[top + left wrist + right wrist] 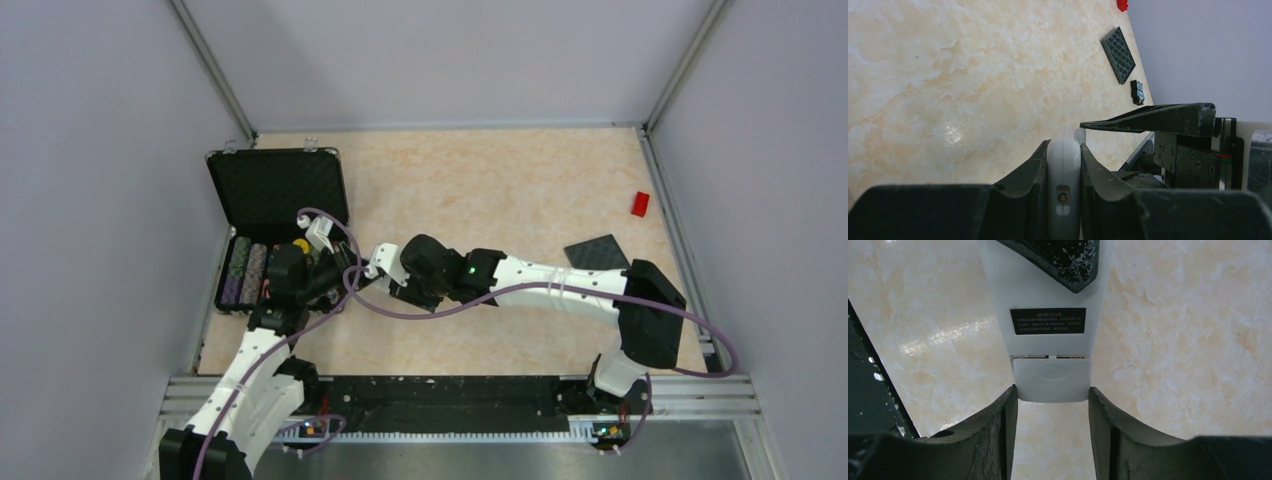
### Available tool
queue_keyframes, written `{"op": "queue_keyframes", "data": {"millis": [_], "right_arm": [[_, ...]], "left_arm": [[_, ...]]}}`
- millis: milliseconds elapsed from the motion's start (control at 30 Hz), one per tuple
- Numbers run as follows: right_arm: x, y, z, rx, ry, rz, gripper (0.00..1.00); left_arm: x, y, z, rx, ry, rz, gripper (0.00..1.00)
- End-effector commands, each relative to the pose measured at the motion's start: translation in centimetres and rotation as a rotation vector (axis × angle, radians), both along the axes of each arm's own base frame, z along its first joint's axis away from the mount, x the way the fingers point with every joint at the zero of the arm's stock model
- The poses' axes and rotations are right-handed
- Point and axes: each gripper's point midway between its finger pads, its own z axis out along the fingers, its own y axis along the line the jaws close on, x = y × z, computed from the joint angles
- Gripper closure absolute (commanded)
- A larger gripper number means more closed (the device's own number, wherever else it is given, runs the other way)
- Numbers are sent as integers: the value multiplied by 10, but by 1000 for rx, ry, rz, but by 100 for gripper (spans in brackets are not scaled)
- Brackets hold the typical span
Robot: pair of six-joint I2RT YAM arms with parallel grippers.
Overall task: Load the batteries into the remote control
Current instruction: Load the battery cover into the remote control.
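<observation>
White remote control [1048, 290], black-labelled back, battery cover [1052, 380] on, edgewise in the left hand [1064, 147].

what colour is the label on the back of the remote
The label is black with white print, on the white remote control; clearest in the right wrist view.

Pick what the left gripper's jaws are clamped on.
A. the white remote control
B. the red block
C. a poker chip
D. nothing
A: the left wrist view shows the left gripper with its jaws pressed against both flat faces of the remote control, which stands on edge between them.
</observation>
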Motion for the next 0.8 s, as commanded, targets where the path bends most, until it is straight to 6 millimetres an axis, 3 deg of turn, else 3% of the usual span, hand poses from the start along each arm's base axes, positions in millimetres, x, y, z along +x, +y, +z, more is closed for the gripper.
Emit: {"op": "queue_keyframes", "data": {"millis": [0,433,767], "right_arm": [[-2,17,13,47,-8,33,64],[-4,13,2,11,12,26,64],[0,21,11,44,-11,34,64]], "left_arm": [[6,-5,34,-21,-110,-21,100],[6,-4,35,-22,-112,-19,100],[4,-6,35,-30,-111,-34,100]]}}
